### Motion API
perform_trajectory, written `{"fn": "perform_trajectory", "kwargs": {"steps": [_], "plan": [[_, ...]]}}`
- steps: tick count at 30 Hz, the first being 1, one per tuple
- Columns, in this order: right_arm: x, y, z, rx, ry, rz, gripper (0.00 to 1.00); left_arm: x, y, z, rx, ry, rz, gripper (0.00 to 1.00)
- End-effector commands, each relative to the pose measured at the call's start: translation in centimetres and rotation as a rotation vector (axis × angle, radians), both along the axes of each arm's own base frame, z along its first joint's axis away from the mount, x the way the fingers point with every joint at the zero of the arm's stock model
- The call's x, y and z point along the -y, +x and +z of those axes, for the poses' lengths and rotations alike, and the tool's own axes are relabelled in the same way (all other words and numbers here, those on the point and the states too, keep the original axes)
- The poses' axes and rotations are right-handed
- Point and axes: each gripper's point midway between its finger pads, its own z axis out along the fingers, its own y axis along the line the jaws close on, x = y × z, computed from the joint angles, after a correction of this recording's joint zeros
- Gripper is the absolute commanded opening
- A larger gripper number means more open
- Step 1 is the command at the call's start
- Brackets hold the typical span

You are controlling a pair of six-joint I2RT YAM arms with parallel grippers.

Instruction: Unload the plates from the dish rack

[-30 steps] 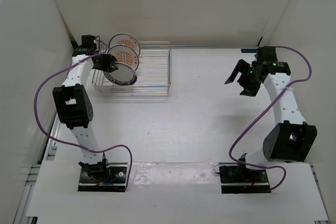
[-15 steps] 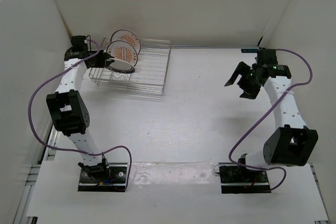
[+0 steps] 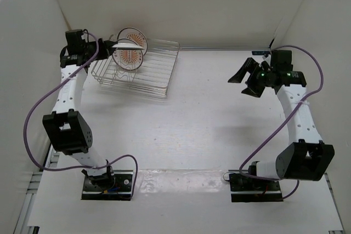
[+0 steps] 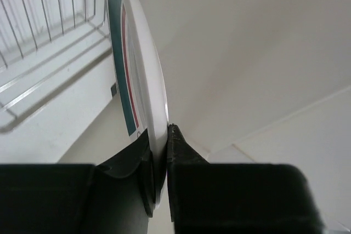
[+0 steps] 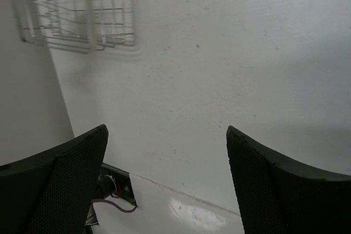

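My left gripper (image 3: 112,46) is shut on the rim of the white plate with the green-and-red rim (image 3: 126,45), holding it edge-on above the left end of the dish rack (image 3: 148,75). In the left wrist view the plate (image 4: 138,75) sits pinched between my gripper's (image 4: 160,138) two jaws. Two orange sunburst plates stand in the rack, one at the back (image 3: 135,36) and one just below the held plate (image 3: 129,59). My right gripper (image 3: 245,83) is open and empty, high over the right side of the table, also seen in its wrist view (image 5: 167,131).
The silver wire rack sits skewed near the back-left corner, close to the left wall (image 3: 33,36); it shows far off in the right wrist view (image 5: 82,15). White walls close the table on three sides. The arm bases stand at the near edge.
My left gripper has risen and pulled back-left with the white plate. The rack has slid and turned with it. My right gripper has swung slightly left and stays open.
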Motion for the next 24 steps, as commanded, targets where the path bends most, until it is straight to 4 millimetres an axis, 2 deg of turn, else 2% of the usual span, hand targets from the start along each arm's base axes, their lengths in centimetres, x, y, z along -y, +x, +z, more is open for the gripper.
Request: {"fn": "perform_trajectory", "kwargs": {"steps": [1,2,3,4,5,7,8,9,10,11,13,14,16,21,24], "plan": [[-2.7,0.9,8.3,0.347,0.084,0.142,0.89,3.8,-4.2,4.2,0.039,-0.062,-0.06,0.01],[-4.4,0.4,9.3,0.397,0.081,0.216,0.87,5.2,-5.6,2.5,-0.055,-0.073,-0.087,0.01],[-4.9,0.5,11.2,0.457,0.072,0.247,0.87,5.9,-6.4,2.8,-0.066,-0.06,-0.109,0.01],[-5.2,0.4,11.5,0.49,0.048,0.283,0.85,7.0,-7.0,2.5,-0.087,-0.049,-0.142,0.01],[-6.2,0.1,11.8,0.521,0.033,0.341,0.82,8.9,-8.6,0.7,-0.184,-0.046,-0.196,0.01],[-6.9,-0.1,12.8,0.614,-0.001,0.4,0.8,10.7,-9.5,1.1,-0.2,-0.018,-0.28,0.01],[-8.4,-0.7,12.8,0.64,-0.005,0.461,0.79,12.1,-10.3,0.3,-0.255,-0.018,-0.324,0.01],[-8.8,-1.0,12.9,0.666,-0.017,0.495,0.79,12.9,-10.8,-0.2,-0.292,-0.02,-0.358,0.01],[-10.4,-2.0,12.8,0.671,-0.009,0.555,0.77,13.5,-11.2,-0.8,-0.337,-0.03,-0.381,0.01],[-10.9,-2.5,13.1,0.684,-0.01,0.582,0.77,15.2,-12.0,-1.1,-0.358,-0.032,-0.431,0.01],[-12.2,-3.8,12.4,0.701,-0.045,0.678,0.77,16.8,-12.7,-2.0,-0.442,-0.067,-0.491,0.01],[-13.0,-4.3,11.8,0.722,-0.082,0.732,0.77,18.7,-14.3,-2.1,-0.483,-0.083,-0.551,0.01],[-13.7,-5.3,10.4,0.684,-0.11,0.787,0.77,20.7,-14.8,-2.8,-0.524,-0.078,-0.605,0.01],[-15.9,-6.9,9.2,0.719,-0.182,0.921,0.81,24.0,-17.2,-3.4,-0.584,-0.018,-0.703,0.01],[-16.8,-7.4,7.7,0.703,-0.239,0.974,0.81,25.5,-18.1,-3.8,-0.613,-0.034,-0.74,0.01]]}}
